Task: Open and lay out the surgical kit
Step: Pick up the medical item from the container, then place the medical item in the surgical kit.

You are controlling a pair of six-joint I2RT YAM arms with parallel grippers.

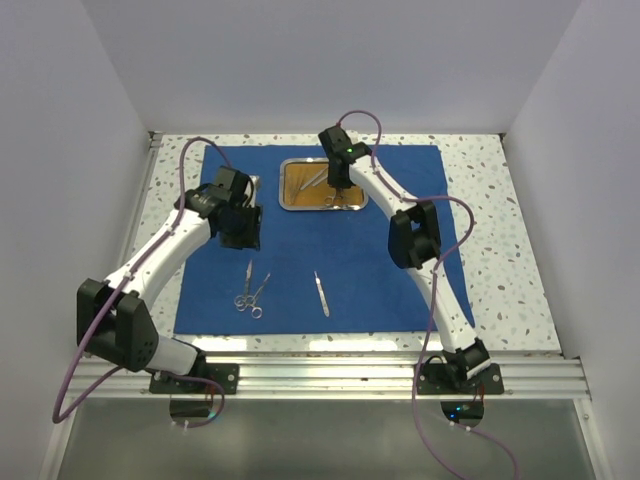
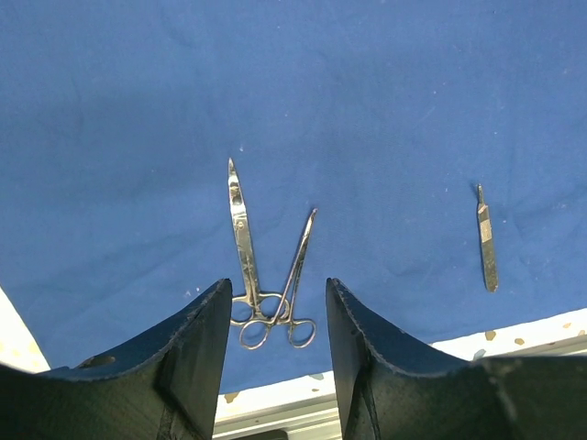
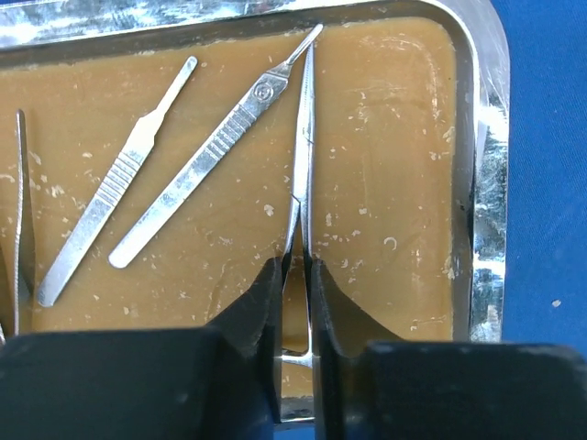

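Observation:
The royal-blue cloth wrap [image 1: 370, 270] lies spread flat on the table. The steel tray [image 1: 284, 185] with its orange-brown inside stands at the cloth's far middle. My right gripper [image 1: 337, 188] reaches into the tray and is shut on slim silver ring-handled forceps [image 3: 304, 147], its fingers [image 3: 261, 293] squeezing both legs. Two flat silver handles [image 3: 206, 156] and another slim tool [image 3: 22, 211] lie in the tray. Scissors [image 2: 241, 229] and forceps [image 2: 298, 257] lie on the cloth with rings overlapping, near its front left [image 1: 250, 292]. My left gripper [image 2: 277, 286] is open and empty above them.
A small silver scalpel handle [image 1: 321, 294] lies on the cloth near the front middle, also in the left wrist view [image 2: 486, 243]. Speckled tabletop [image 1: 500, 240] shows around the cloth. White walls enclose the table on three sides. A metal rail [image 1: 350, 375] runs along the near edge.

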